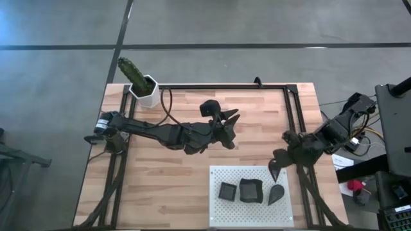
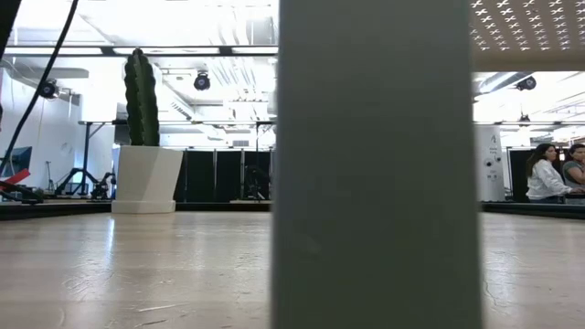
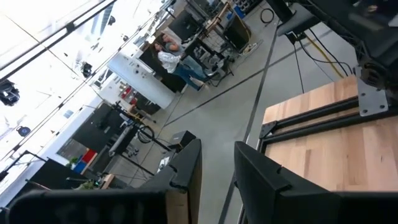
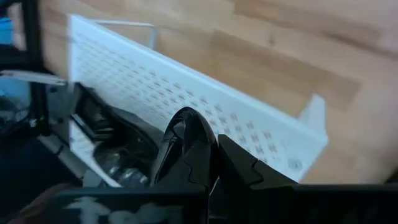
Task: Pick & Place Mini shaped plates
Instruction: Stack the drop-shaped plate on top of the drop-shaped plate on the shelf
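Mini shaped plates (image 1: 249, 190): three on white board (image 1: 221, 174) at bench's near edge | right gripper (image 1: 277, 168) pinches teardrop plate (image 4: 186, 134) over board's right corner | we lower level into bare spot | left gripper (image 1: 228, 122) parted, empty, mid-bench

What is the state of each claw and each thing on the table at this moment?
Left claw: open, empty, over the table's middle.
Right claw: shut on the held plate, beside the white board.
White board: flat, carrying three plates.
Square plate: on the board.
Wavy plate: on the board.
Teardrop plate: on the board.
Cactus pot: upright, at a table corner.
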`<action>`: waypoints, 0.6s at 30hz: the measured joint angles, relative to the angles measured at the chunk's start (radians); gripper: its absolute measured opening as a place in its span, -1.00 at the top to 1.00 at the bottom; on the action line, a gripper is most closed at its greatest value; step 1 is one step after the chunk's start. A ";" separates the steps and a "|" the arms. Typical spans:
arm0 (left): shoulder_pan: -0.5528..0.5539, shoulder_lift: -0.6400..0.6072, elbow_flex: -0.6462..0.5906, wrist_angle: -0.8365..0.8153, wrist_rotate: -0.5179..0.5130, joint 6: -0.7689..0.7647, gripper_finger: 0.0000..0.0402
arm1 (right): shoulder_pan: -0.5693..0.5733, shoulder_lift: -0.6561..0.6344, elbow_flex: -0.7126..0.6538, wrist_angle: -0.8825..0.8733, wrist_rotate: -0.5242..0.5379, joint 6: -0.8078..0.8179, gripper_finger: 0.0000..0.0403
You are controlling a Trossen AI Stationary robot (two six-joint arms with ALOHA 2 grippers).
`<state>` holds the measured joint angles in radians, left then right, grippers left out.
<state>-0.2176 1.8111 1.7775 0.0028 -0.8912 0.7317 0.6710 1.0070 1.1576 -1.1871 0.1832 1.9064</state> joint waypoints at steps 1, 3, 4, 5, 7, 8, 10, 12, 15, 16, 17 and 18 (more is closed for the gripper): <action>0.000 0.000 0.000 0.000 0.000 0.004 0.54 | 0.018 0.009 0.000 -0.010 -0.002 0.043 0.94; 0.000 0.000 0.000 -0.001 0.000 0.006 0.54 | 0.058 0.028 0.000 -0.028 -0.005 0.128 0.94; 0.000 0.000 0.000 -0.001 0.000 0.008 0.54 | 0.079 0.035 0.000 -0.033 -0.006 0.166 0.94; 0.000 0.000 0.000 -0.001 0.000 0.012 0.54 | 0.099 0.042 0.000 -0.039 -0.007 0.199 0.94; 0.000 0.000 0.000 -0.001 0.000 0.020 0.54 | 0.139 0.055 0.000 -0.040 -0.009 0.267 0.94; 0.000 0.000 0.000 -0.004 0.000 0.020 0.54 | 0.161 0.060 0.001 -0.040 -0.011 0.303 0.94; 0.000 0.000 0.000 -0.004 0.000 0.021 0.54 | 0.205 0.074 0.012 -0.040 -0.025 0.374 0.94; 0.001 0.000 0.000 -0.004 0.000 0.021 0.54 | 0.239 0.092 0.025 -0.039 -0.029 0.438 0.94; 0.001 0.000 0.000 -0.005 0.000 0.021 0.54 | 0.268 0.134 0.050 -0.037 -0.038 0.465 0.94; 0.001 0.000 0.000 -0.005 0.000 0.021 0.54 | 0.268 0.147 0.056 -0.037 -0.038 0.465 0.94; 0.001 0.000 0.000 -0.004 0.000 0.021 0.54 | 0.268 0.160 0.061 -0.037 -0.036 0.463 0.94; 0.001 0.000 0.000 -0.004 0.000 0.021 0.54 | 0.268 0.169 0.063 -0.036 -0.033 0.459 0.94</action>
<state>-0.2169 1.8111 1.7775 -0.0016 -0.8913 0.7528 0.9386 1.1764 1.2204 -1.2234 0.1504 2.3657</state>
